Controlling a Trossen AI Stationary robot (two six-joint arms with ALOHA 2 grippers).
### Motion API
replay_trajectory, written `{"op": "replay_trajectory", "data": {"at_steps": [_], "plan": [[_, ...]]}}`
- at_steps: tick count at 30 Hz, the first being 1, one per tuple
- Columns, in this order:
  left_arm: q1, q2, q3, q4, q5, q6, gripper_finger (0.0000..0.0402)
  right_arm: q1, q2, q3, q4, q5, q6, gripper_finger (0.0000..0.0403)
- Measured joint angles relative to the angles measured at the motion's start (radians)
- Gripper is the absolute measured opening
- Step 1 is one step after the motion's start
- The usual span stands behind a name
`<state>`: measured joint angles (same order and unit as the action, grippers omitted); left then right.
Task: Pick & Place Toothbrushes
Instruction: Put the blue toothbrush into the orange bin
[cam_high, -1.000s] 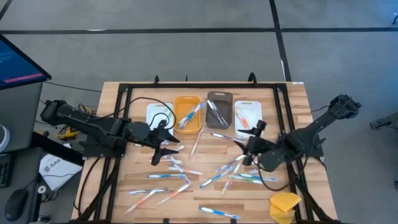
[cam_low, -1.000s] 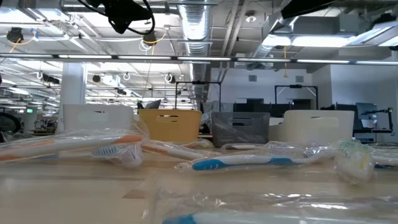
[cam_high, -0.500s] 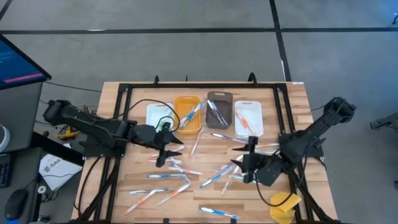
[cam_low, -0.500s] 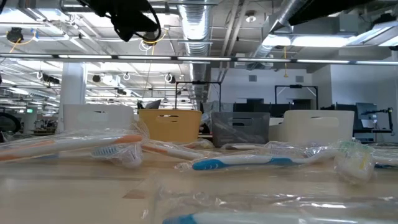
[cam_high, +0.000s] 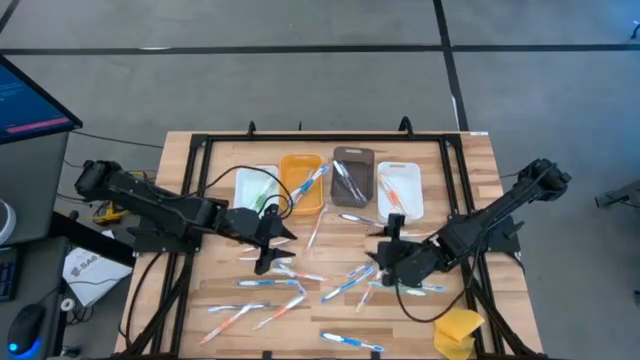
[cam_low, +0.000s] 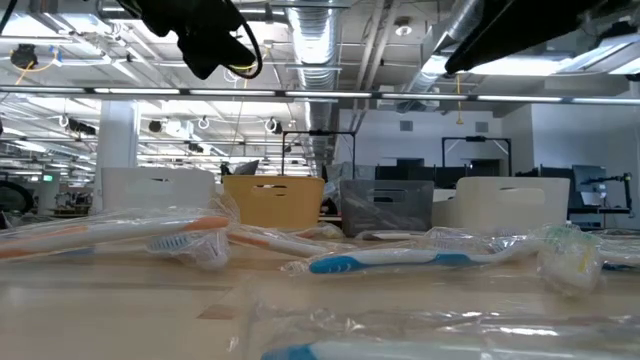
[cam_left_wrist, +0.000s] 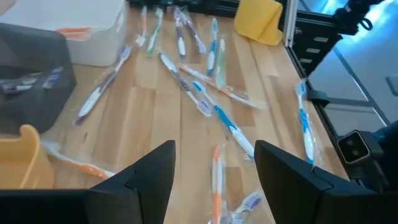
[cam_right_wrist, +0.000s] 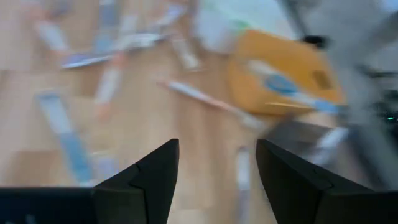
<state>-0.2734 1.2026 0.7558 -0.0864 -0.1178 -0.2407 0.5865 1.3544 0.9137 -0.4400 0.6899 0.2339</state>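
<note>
Several wrapped toothbrushes (cam_high: 350, 283) lie flat and scattered on the middle and near part of the wooden table (cam_high: 470, 160); the left wrist view shows them (cam_left_wrist: 214, 112) spread ahead of the fingers. My left gripper (cam_high: 270, 243) hovers open above the left end of the scatter, its fingers (cam_left_wrist: 155, 174) clear of everything. My right gripper (cam_high: 385, 257) hovers open above the right end, slanting down, its fingers (cam_right_wrist: 149, 174) with nothing between them. In the low view a blue-handled toothbrush (cam_low: 400, 260) lies in front.
Along the far side stands a row of small bins: white (cam_high: 243, 180), orange (cam_high: 290, 170), grey (cam_high: 360, 157), white (cam_high: 398, 167), some with toothbrushes in them. A yellow sponge-like lump (cam_high: 457, 330) lies at the near right corner. A black frame (cam_high: 195, 160) borders the table.
My right gripper has sunk and gone toward the table's near edge and a little left, over the scattered toothbrushes, and its wrist has turned. My left gripper has sunk a little and edged toward the scatter. Both have stayed open. No toothbrush has moved.
</note>
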Motion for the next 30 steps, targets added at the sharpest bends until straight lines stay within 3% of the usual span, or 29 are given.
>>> {"op": "replay_trajectory", "data": {"at_steps": [4,7,15,30], "plan": [[-0.017,0.000,0.000,0.000,0.002,0.021,0.0213,0.001,0.000,0.000,0.018,-0.225,-0.001,0.0209],[-0.032,0.000,0.000,0.000,0.002,0.021,0.0213,0.001,0.000,0.000,0.041,-0.301,-0.001,0.0209],[-0.063,0.000,0.000,-0.001,0.002,0.054,0.0213,-0.016,0.022,0.001,0.171,-0.297,-0.024,0.0209],[-0.056,0.000,0.000,0.001,-0.003,0.110,0.0213,-0.031,0.283,0.002,0.368,-0.305,-0.138,0.0200]]}}
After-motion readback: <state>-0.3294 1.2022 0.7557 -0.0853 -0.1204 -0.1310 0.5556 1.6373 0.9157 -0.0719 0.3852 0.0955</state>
